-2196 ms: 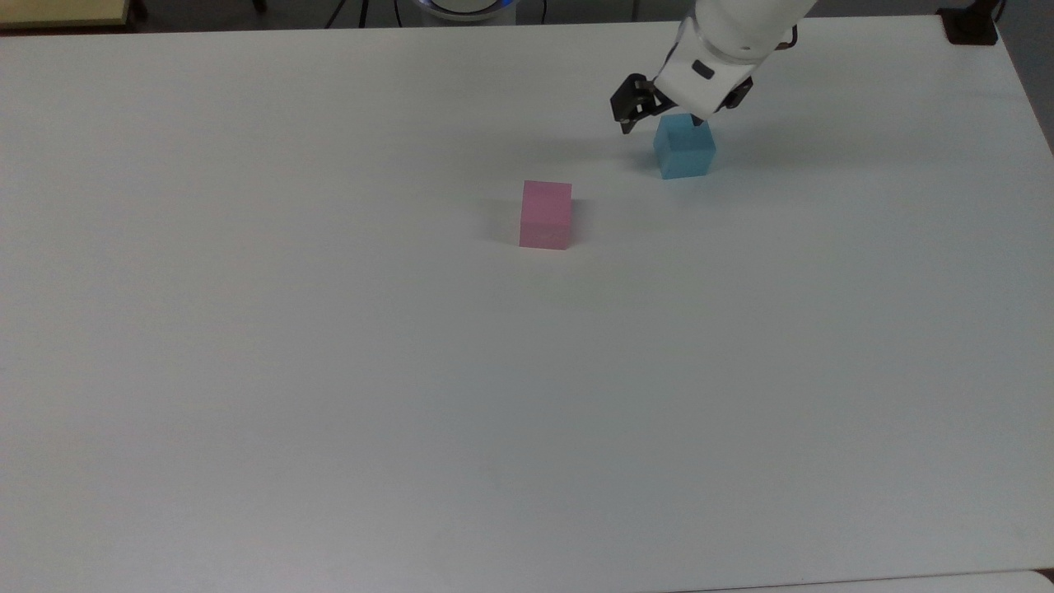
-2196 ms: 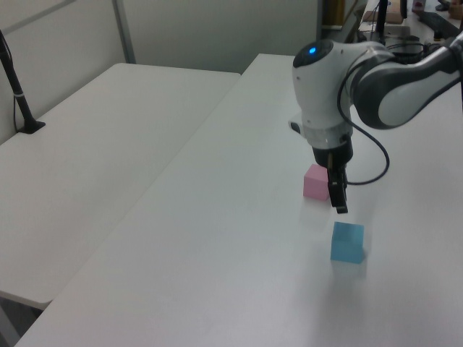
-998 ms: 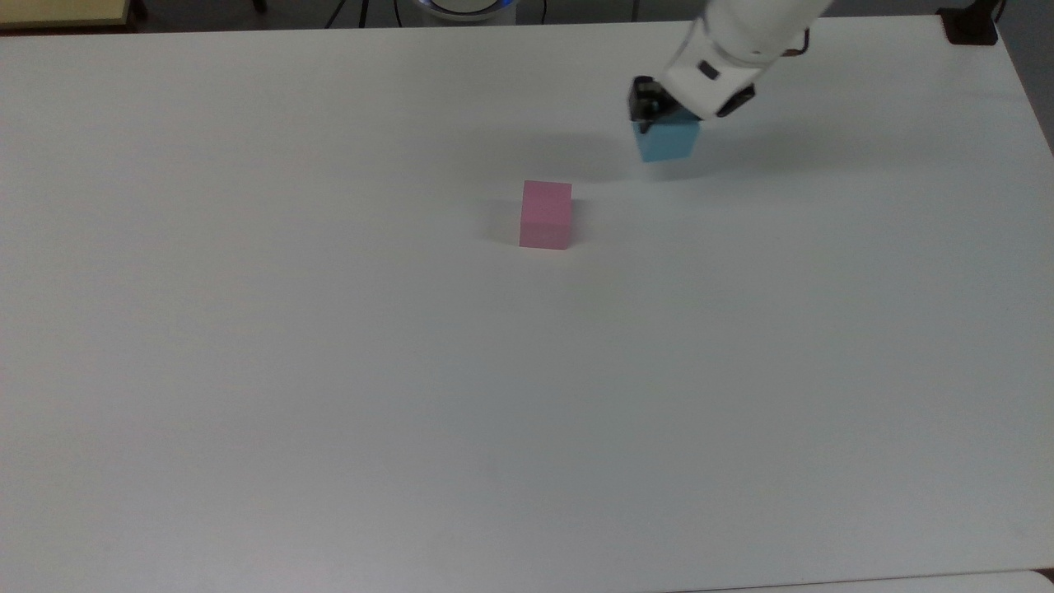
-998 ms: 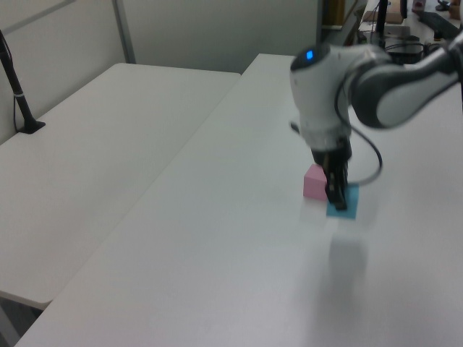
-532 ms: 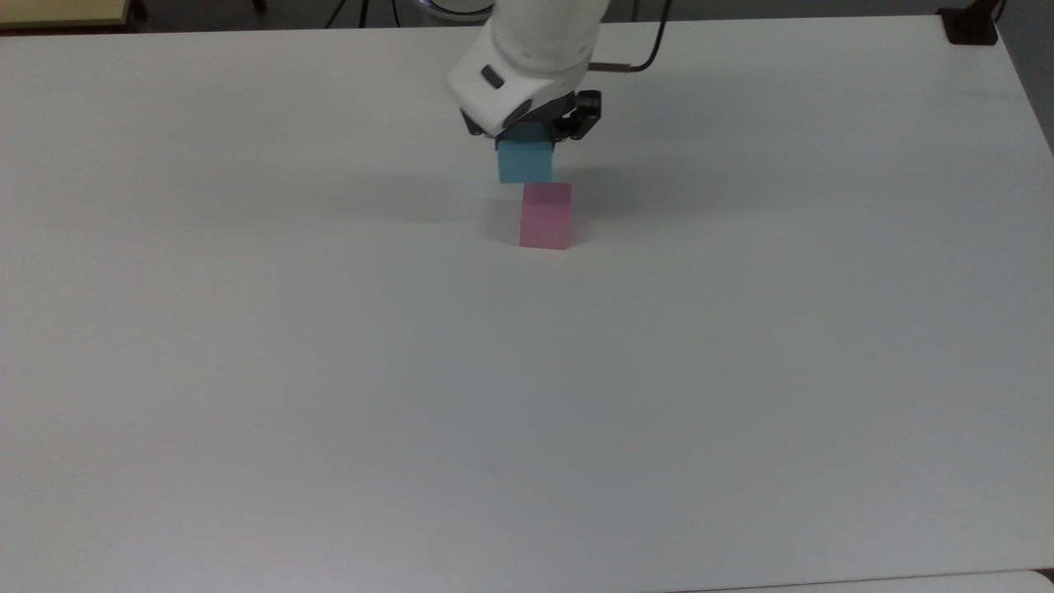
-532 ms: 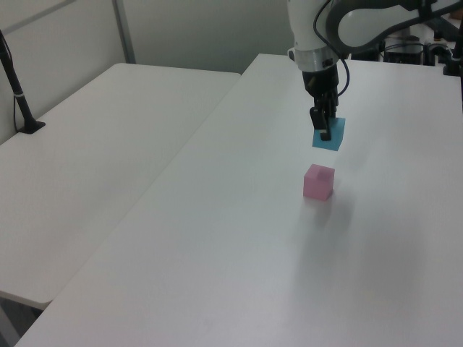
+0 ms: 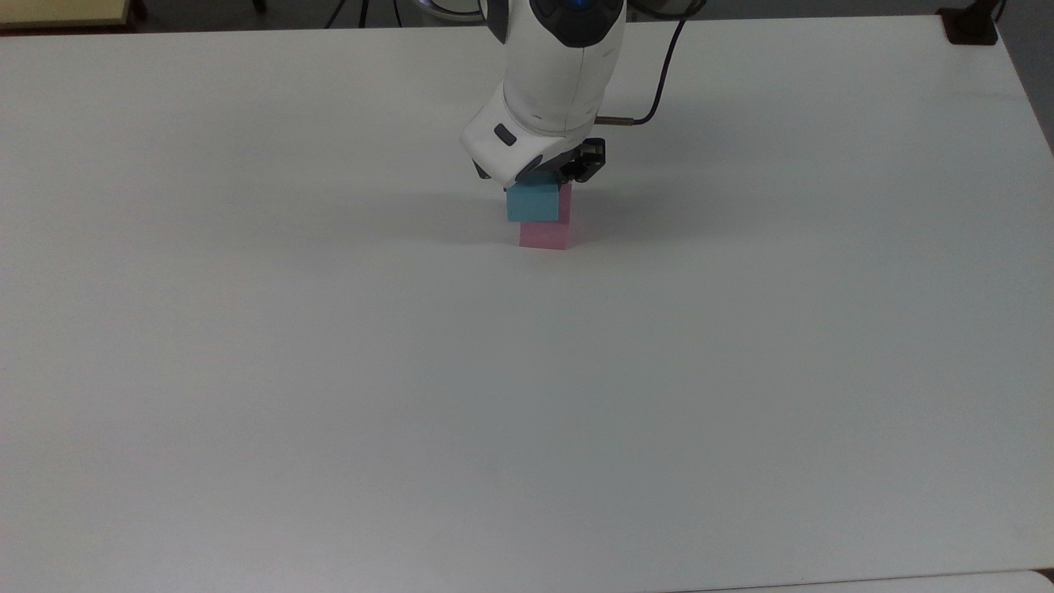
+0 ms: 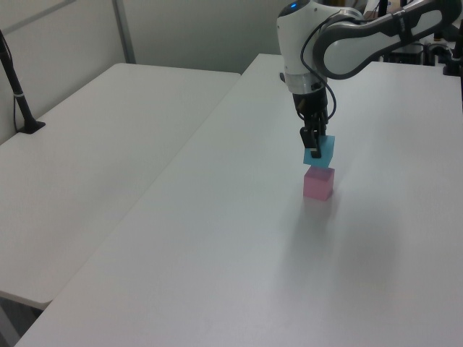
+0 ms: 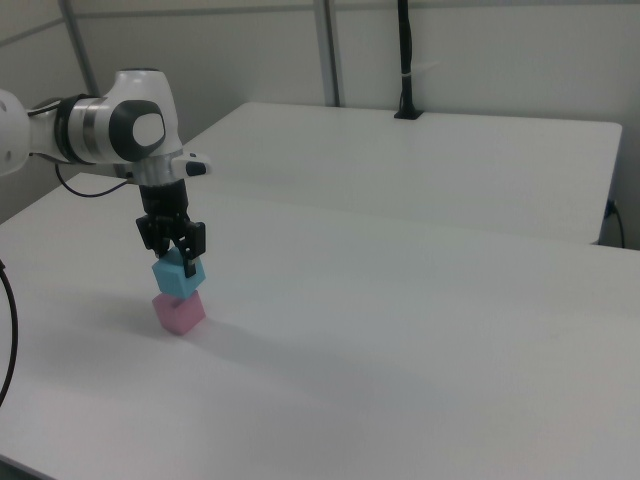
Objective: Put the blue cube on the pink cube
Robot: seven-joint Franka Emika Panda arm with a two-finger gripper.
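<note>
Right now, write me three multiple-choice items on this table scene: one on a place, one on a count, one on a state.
1. Where is the blue cube?
A. Directly above the pink cube
B. At the table's far corner
C. Beneath the pink cube

2. How many cubes are on or over the table?
A. One
B. Two
C. Four

3. What is the gripper doing?
A. Hanging open, far from both cubes
B. Gripping the pink cube
C. Shut on the blue cube

Answers: 1 A, blue sits over pink in the left view and the right view. 2 B, one blue, one pink. 3 C, its fingers clamp the blue cube's sides.
</note>
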